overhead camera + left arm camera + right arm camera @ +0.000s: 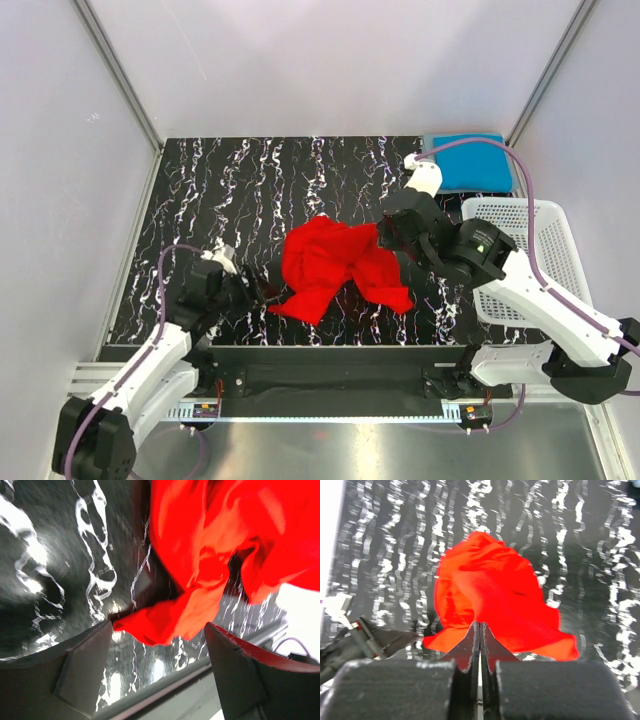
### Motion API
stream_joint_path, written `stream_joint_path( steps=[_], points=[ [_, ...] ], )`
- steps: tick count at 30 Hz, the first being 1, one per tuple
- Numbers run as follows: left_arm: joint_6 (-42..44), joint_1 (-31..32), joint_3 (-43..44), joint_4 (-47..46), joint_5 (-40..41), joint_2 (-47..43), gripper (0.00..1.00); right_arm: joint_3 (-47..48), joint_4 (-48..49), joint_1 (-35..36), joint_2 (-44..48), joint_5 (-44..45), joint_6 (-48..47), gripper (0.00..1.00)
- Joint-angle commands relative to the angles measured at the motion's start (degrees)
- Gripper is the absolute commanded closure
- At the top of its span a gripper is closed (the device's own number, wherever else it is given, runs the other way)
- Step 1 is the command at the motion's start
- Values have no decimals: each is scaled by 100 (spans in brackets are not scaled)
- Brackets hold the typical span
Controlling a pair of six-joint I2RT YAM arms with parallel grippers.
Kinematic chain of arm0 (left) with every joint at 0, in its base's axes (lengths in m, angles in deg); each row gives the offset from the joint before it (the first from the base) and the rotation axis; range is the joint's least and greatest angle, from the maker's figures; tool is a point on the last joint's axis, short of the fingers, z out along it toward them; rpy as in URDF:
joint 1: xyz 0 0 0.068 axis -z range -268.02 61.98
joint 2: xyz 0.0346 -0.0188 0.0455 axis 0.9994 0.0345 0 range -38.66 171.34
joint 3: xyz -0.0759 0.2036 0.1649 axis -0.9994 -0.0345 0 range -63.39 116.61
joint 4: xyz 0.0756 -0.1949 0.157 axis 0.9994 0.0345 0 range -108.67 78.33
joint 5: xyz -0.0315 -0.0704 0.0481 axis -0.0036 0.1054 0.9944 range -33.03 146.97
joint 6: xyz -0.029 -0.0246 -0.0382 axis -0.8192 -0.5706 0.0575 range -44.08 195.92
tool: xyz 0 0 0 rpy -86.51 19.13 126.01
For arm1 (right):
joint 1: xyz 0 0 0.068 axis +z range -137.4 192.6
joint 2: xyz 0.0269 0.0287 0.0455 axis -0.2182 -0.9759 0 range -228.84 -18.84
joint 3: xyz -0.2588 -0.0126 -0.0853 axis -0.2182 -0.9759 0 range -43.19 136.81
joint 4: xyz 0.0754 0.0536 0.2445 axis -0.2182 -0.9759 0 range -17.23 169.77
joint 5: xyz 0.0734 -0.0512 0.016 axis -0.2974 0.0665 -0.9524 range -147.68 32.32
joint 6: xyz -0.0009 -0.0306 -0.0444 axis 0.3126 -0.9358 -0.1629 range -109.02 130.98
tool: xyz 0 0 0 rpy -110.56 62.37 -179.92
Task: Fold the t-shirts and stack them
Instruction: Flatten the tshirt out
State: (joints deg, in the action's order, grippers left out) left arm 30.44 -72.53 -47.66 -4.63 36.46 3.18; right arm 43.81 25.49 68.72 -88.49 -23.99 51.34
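Left arm: the left pincer (pixel 159 632) stands open and low over the dark marbled surface (pixel 230 180). A pointed corner of the red t-shirt (pixel 330 262) lies between its two fingers (pixel 82 665), apparently touching neither.

Centre: the red t-shirt sits crumpled in a loose heap at mid-surface, its lower-left corner trailing toward the left pincer. The cloth is judged light, limp and non-fragile. It will sag and bunch wherever it is unsupported, so a hem corner or shoulder seam is a better hold than the bulk of the heap. Two well-separated holds would probably be needed to spread it flat.

Right arm: the right pincer (pixel 480 630) is closed, its tips pressed together at the near edge of the heap, apparently nipping a fold of red cloth on the shirt's upper-right side.

Far right: a blue t-shirt (pixel 470 165) lies flat at the back corner, well apart from both pincers. A white mesh basket (pixel 540 225) stands beside the surface's right edge.
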Motion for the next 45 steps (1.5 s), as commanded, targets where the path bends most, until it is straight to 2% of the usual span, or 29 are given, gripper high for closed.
stream_joint_path(
  steps=[1,3,6,7,10,11,16,19,25,30,45],
  points=[
    [-111,445,79,-464,398,130,23,115,-372,-110,47,261,-230,100],
    [-93,937,255,-385,837,183,26,19,-355,-119,135,226,-213,100],
    [-137,1701,571,-113,1654,166,36,-139,-267,-136,249,111,-143,100],
    [-146,1895,642,-17,1856,157,45,-174,-232,-136,259,103,-108,100],
    [38,3148,1010,-94,2778,244,53,-306,-180,-127,355,146,-20,100],
    [265,3380,1055,-156,3207,315,53,-376,-153,-136,381,155,-2,100],
    [1154,4486,1195,-885,3457,1261,55,-482,-144,-198,531,190,33,100],
    [1383,5067,1397,-965,4080,1868,57,-517,-170,-241,627,225,33,100],
    [1708,5684,1854,-965,4845,3013,58,-737,-100,-321,882,234,16,100],
    [1761,5799,2180,-711,5092,3663,58,-860,-100,-391,1032,234,-19,100],
    [1217,6036,2216,-244,5470,3980,58,-974,-4,-576,1129,190,-125,100]
  ],
)
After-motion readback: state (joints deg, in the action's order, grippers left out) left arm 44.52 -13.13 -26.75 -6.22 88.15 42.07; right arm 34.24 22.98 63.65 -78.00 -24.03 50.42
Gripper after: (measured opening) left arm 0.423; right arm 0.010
